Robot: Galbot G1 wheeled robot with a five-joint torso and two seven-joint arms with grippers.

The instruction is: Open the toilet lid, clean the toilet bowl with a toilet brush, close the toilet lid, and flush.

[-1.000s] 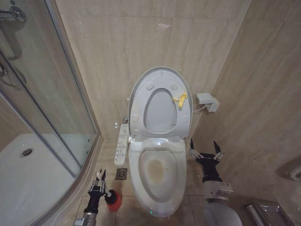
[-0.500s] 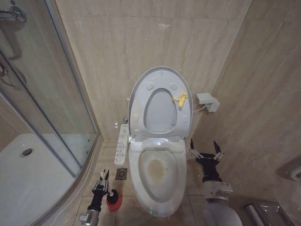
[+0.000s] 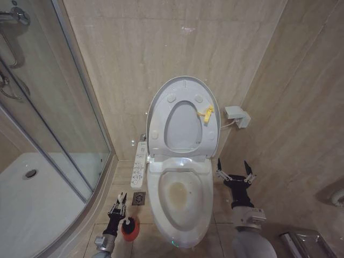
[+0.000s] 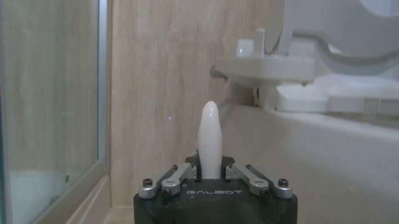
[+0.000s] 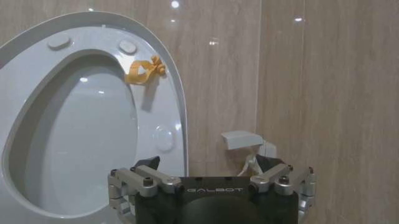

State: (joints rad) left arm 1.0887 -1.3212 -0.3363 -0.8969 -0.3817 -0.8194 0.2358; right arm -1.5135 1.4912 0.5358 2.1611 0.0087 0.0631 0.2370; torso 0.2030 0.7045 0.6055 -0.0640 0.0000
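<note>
The toilet lid [image 3: 185, 84] stands upright against the back wall, a yellow loop tag [image 3: 205, 114] at its edge; it also shows in the right wrist view [image 5: 163, 98]. Below it the toilet bowl [image 3: 180, 196] lies uncovered, its inside stained yellowish. On the floor left of the bowl stands a red cup holder [image 3: 130, 230]. My left gripper [image 3: 121, 200] is just above the holder, shut on the toilet brush's thin white handle [image 4: 210, 133]; the bristle head is hidden. My right gripper [image 3: 234, 168] hangs open to the right of the bowl, holding nothing.
A glass shower enclosure [image 3: 59, 118] closes off the left side. The side button panel [image 3: 138, 164] and a floor drain [image 3: 138, 198] lie between it and the toilet. A white wall box [image 3: 236, 115] with a cord sits right of the lid. Tiled walls stand close.
My left gripper has moved down, toward the red holder. The right arm and the lid have not moved.
</note>
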